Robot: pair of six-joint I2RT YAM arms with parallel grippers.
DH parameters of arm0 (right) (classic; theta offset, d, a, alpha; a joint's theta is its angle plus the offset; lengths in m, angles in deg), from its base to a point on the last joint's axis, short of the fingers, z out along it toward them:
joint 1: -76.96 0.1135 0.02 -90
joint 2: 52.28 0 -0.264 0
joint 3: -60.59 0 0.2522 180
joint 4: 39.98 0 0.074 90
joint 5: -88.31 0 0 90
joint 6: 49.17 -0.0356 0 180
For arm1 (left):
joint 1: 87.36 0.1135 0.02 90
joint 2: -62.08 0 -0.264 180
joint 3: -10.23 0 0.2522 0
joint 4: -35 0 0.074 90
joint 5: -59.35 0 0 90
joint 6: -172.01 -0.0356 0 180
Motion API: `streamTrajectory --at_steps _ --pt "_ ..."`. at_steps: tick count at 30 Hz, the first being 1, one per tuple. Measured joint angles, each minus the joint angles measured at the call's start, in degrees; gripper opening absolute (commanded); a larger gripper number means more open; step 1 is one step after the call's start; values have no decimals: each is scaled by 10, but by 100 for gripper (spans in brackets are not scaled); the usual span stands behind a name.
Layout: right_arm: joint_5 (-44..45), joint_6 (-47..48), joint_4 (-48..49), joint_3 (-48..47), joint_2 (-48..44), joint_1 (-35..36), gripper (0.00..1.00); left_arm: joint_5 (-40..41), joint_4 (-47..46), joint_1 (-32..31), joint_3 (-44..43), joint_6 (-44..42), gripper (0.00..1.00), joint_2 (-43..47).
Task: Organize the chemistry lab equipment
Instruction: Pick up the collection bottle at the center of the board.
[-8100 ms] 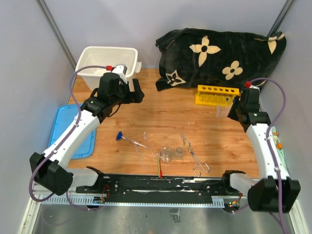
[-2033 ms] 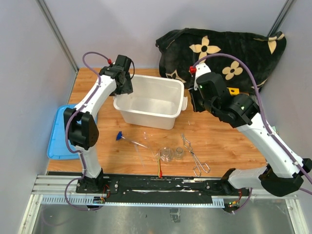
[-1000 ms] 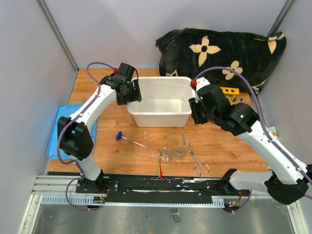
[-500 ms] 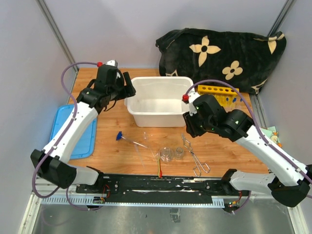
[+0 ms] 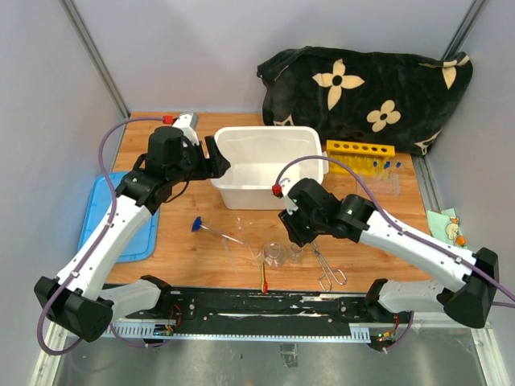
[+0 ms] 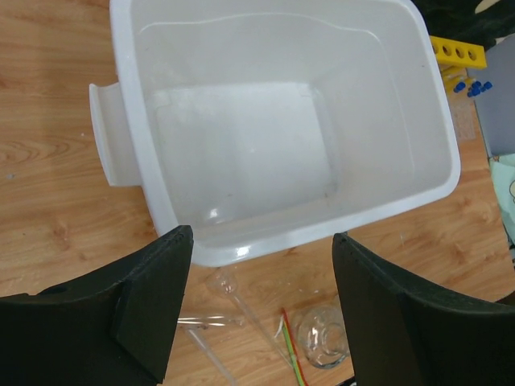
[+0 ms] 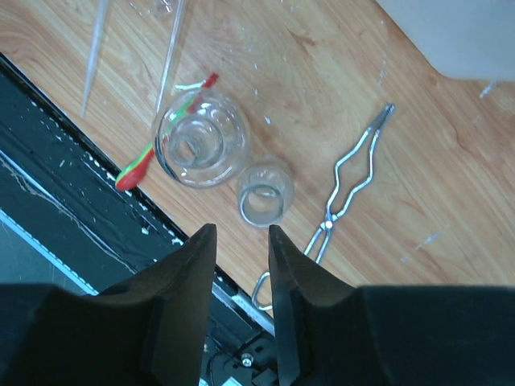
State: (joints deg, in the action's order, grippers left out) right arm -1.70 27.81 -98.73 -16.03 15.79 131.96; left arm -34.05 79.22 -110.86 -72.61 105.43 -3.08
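Your left gripper [image 6: 261, 237] hangs wide and empty, with the near wall of the tub [image 6: 418, 121] just ahead of it. Lower it carelessly and a finger clips that rim. Your right gripper [image 7: 242, 233] is narrow and empty, and the small beaker [image 7: 263, 193] sits just beyond its fingertips (glass, so probably slippery). With a gap that tight, you could knock it into the bigger beaker [image 7: 201, 138] or the tongs [image 7: 350, 181].

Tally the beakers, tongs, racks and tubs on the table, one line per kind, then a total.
Beakers: 2
Tongs: 1
Yellow rack: 1
Clear rack: 1
Tub: 1
Total: 6
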Motion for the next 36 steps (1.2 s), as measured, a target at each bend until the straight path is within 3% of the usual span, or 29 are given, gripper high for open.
streamTrajectory --at_steps 11,19,36 --pt "-42 1 47 -26 79 0 34 -15 0 0 21 12 74 2" --pt "-80 14 30 -77 109 20 40 -14 0 0 21 15 74 2" --pt "-100 42 -8 -84 177 32 41 -1 9 0 3 12 74 2"
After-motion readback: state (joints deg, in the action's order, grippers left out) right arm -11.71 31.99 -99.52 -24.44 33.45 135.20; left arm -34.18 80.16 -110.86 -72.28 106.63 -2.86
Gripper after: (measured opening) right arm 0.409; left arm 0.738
